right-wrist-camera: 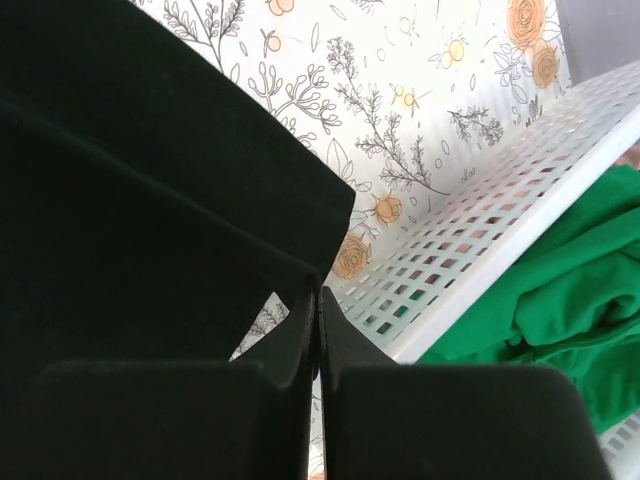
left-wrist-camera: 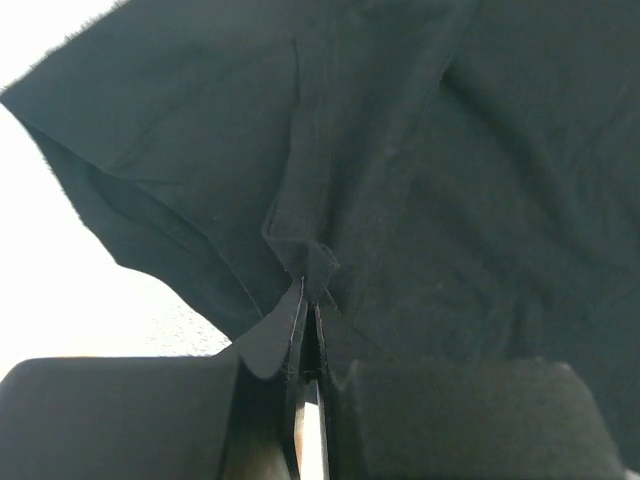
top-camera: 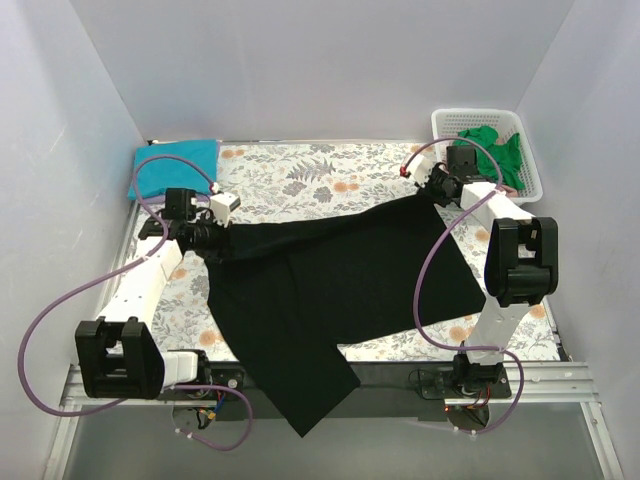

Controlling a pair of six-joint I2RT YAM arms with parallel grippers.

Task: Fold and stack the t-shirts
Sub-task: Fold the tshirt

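A large black t-shirt [top-camera: 330,290] hangs stretched between my two grippers above the floral table cover, its lower part draping over the near table edge. My left gripper [top-camera: 212,240] is shut on the shirt's left end; the left wrist view shows the jaws pinching a bunched seam of the black cloth [left-wrist-camera: 400,200]. My right gripper [top-camera: 432,190] is shut on the shirt's right corner [right-wrist-camera: 150,200], next to the basket. A folded teal t-shirt [top-camera: 172,165] lies at the far left corner. Green t-shirts [top-camera: 490,150] sit in the basket and also show in the right wrist view [right-wrist-camera: 570,320].
A white lattice basket [top-camera: 530,170] stands at the far right corner, close beside my right gripper; its wall [right-wrist-camera: 480,240] crosses the right side of the right wrist view. The floral table cover [top-camera: 300,175] lies under everything. White walls enclose the table on three sides.
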